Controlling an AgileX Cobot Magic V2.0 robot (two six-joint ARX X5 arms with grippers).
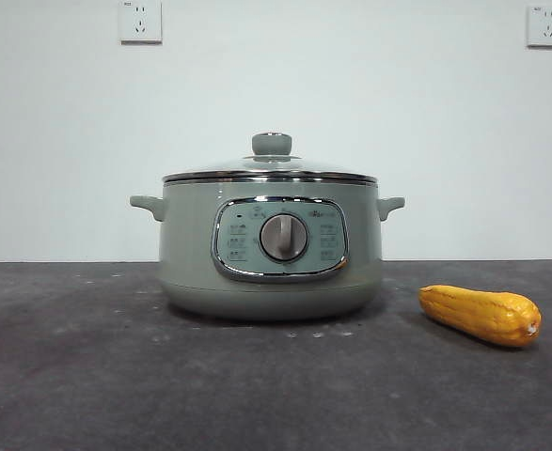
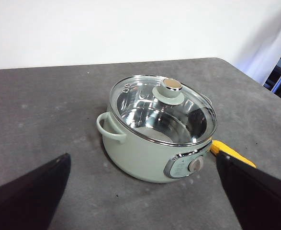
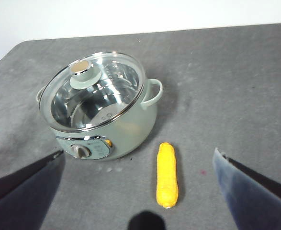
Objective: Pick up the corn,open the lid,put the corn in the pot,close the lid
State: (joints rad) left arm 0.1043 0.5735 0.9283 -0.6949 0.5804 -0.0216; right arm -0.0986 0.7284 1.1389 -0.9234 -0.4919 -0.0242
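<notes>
The corn [image 1: 480, 315] lies flat beside the lidded pot [image 1: 271, 254], long axis running front-to-back; both end effectors hover released.

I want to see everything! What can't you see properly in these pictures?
- Yellow-orange ridged corn cob: left wrist view, partly hidden behind the sage-green round pot and the left gripper's black jaw.
- Panel markings: front view, too small to read.
- Pot's inside: front view, hidden by its wall; through the glass lid it looks empty.
- Right gripper: jaws blurred, cut off by the edge.

Setting: plain test room or lab. Evidence: bare white wall [image 1: 351, 85], two wall sockets [image 1: 140, 21], dark grey tabletop [image 1: 87, 376] bearing few staged items.
</notes>
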